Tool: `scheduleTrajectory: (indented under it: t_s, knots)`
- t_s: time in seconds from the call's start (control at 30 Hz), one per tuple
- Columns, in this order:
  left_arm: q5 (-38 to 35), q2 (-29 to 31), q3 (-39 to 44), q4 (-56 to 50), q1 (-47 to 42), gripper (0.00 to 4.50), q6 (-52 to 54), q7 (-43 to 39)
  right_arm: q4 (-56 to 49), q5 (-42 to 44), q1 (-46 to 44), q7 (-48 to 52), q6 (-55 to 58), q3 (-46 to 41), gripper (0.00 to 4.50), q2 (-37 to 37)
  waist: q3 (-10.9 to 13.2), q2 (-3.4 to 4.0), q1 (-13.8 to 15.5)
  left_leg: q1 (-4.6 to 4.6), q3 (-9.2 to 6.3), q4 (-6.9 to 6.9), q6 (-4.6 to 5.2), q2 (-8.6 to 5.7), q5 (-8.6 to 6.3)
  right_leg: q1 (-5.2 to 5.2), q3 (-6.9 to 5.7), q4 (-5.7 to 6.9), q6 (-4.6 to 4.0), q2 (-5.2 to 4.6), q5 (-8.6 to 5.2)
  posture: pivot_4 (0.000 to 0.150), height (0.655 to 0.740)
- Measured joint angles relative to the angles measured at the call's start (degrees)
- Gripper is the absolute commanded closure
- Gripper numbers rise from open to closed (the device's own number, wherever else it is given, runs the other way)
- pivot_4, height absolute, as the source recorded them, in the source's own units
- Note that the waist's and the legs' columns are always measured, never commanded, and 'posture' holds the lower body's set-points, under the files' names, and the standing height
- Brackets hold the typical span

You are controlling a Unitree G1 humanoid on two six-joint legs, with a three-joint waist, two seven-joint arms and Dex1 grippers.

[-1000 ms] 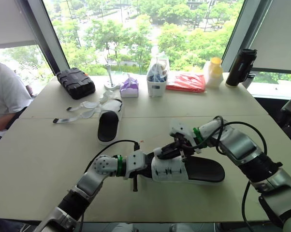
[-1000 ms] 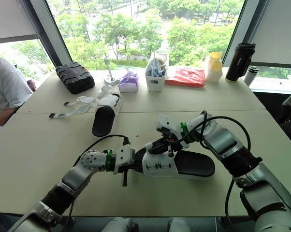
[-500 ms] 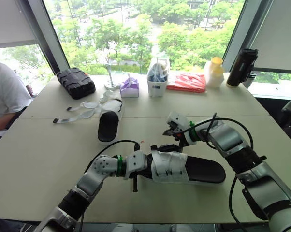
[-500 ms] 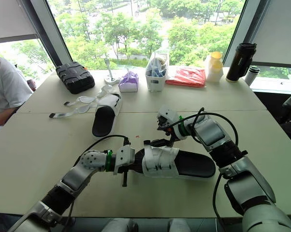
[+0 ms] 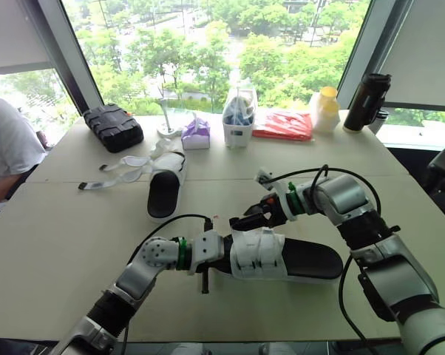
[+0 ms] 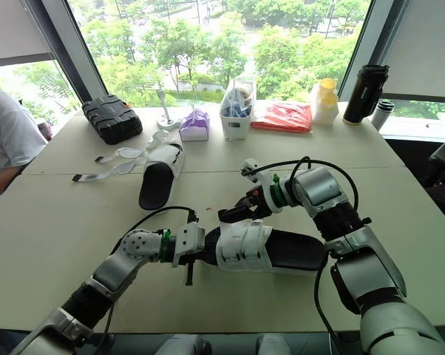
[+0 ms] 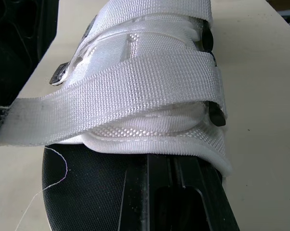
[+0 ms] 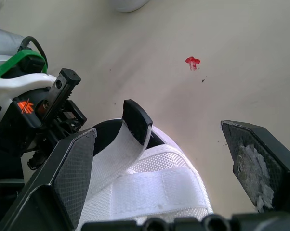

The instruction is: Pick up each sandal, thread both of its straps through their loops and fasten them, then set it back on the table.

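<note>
The near sandal (image 5: 282, 255), black-soled with two white straps (image 7: 145, 86) lying across its upper, rests on the table in front of me. My left gripper (image 5: 216, 257) is shut on the sole at its toe end. My right gripper (image 5: 246, 220) hovers just above the straps with its fingers (image 8: 72, 168) spread wide and nothing between them. A black-tipped strap end (image 8: 135, 120) sticks up under it. The second sandal (image 5: 163, 191) lies farther back to the left, its loose straps (image 5: 119, 170) spread out over the table.
Along the far edge stand a black case (image 5: 113, 126), a purple tissue pack (image 5: 196, 136), a clear tub of items (image 5: 239, 118), a red packet (image 5: 285, 126), a yellow bottle (image 5: 324, 109) and a black flask (image 5: 364, 102). A person (image 5: 8, 148) sits at the left.
My right gripper has opened wide, let go of the strap and swung round over the sandal's toe side. The left gripper and the sandal stayed put.
</note>
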Motion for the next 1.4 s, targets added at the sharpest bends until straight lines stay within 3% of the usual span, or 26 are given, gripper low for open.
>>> scheduleTrajectory:
  t_s: [0.1, 0.2, 0.43, 0.67, 1.03, 1.2, 1.4]
  knots:
    - [0.0, 0.14, 0.05, 0.0, 0.02, 4.5, -0.01, -0.01, 0.41, 0.46, 0.01, -0.05, 0.24, 0.1, 0.03, 1.31, -0.01, 0.0, -0.23, 0.02, 0.0, 0.01, 0.0, -0.01, 0.0, 0.02, 0.0, 0.0, 0.02, 0.0, 0.0, 0.15, 0.74]
    - [0.0, 0.14, 0.06, -0.06, 0.06, 4.5, -0.02, -0.01, 0.52, 0.7, 0.03, -0.14, 0.82, 0.47, 0.81, 2.67, -0.01, 0.01, -0.24, 0.02, -0.01, 0.01, 0.0, -0.01, 0.0, 0.02, 0.0, 0.01, 0.03, -0.01, 0.02, 0.15, 0.74]
    - [0.0, 0.15, 0.12, -0.15, 0.21, 4.5, -0.02, 0.01, 0.52, 1.08, 0.03, -0.8, 1.42, 0.39, 4.46, 4.11, -0.01, 0.01, -0.29, 0.02, -0.01, 0.01, 0.0, -0.03, 0.0, 0.02, 0.0, 0.01, 0.08, -0.02, 0.05, 0.15, 0.74]
    - [0.0, 0.15, 0.13, -0.22, 0.24, 4.5, -0.02, 0.06, -4.29, 4.26, 0.04, -1.33, 3.25, -2.81, 4.49, 2.8, 0.0, 0.03, -0.28, 0.0, -0.02, 0.0, 0.0, -0.03, 0.0, 0.01, 0.0, 0.0, 0.09, -0.02, 0.04, 0.15, 0.74]
    - [0.02, 0.48, 0.34, -0.06, 0.07, 4.5, -1.35, -0.14, -21.8, 15.44, 2.33, -8.51, 15.8, -12.39, 4.49, 0.26, 0.19, 0.1, -0.41, -0.26, -0.01, 0.01, 0.0, -0.02, 0.0, -0.32, 0.01, 0.05, 0.15, -0.03, 0.07, 0.15, 0.74]
    - [0.02, 0.47, 0.35, -0.02, -0.14, 4.5, -1.83, -0.19, -21.44, 15.82, 2.33, -12.03, 14.94, -12.36, 4.49, 0.21, 0.19, 0.1, -0.35, -0.75, 0.0, 0.08, -0.13, -0.03, 0.15, -0.71, 0.01, 0.21, -0.03, -0.03, 0.28, 0.15, 0.74]
    - [0.02, 0.55, 0.38, 0.14, -0.19, 4.5, -1.84, -0.08, -13.66, 10.56, 2.94, -11.85, 3.59, -6.2, 4.49, -1.04, 0.18, 0.09, -0.49, -0.77, 0.02, 0.08, -0.15, -0.03, 0.22, -0.68, 0.01, 0.29, 0.08, -0.02, 0.21, 0.15, 0.74]
